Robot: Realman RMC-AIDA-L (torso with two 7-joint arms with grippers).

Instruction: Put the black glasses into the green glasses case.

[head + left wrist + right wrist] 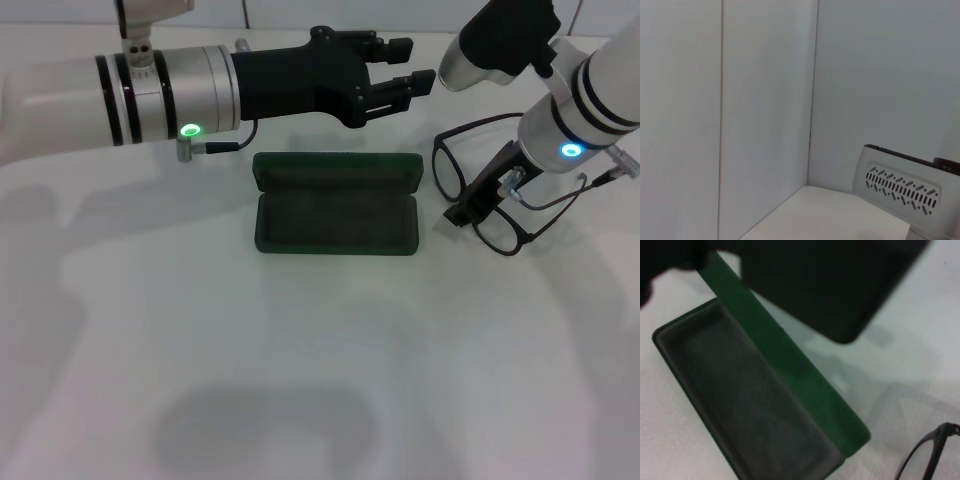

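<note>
On the white table (300,380), right of centre: glasses (478,170), black frame, temples unfolded, lying just beside the case (335,205) on its right and not touching it.

Case: dark green, hinged, open, lid upright at the back, lined tray empty.

Right gripper (468,208): lowered onto the glasses near the bridge between the two lenses; whether its fingers have closed on the frame cannot be told.

Left gripper (400,70): idle above and behind the case, fingers apart, holding nothing.

Handling, by judgement: light, thin plastic, springy at the temples, lenses likely to scratch or smear. Smooth frame may slip or pivot in a pinch. Best hold looks to be the bridge or top rim, clear of the lenses, with gentle force. Spread temples may catch the case wall on entry.
</note>
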